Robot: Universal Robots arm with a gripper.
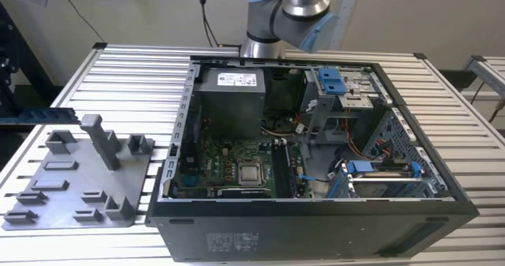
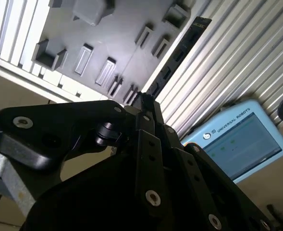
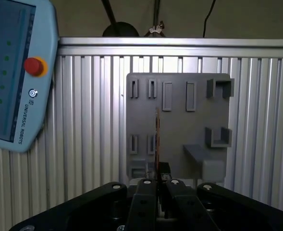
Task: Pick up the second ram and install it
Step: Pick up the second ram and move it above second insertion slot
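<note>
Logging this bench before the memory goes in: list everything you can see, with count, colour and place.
second ram: one, dark, edge-on in the jaws, in front of the tray in the first wrist view
tray: one, grey, on the table
computer case: one, black, open, on the table
CPU chip: one, silver, inside the computer case
teach pendant: one, light blue, on the table
table: one, silver slats, under the computer case and tray
robot arm: one, grey and blue, beyond the computer case in the exterior view
gripper: one, black, jaws shut on the second ram

tray (image 1: 73, 196) grey | case (image 1: 316, 233) black | table (image 1: 134, 83) silver, ribbed | second ram (image 2: 175, 57) dark | hand (image 3: 156, 182) black
</note>
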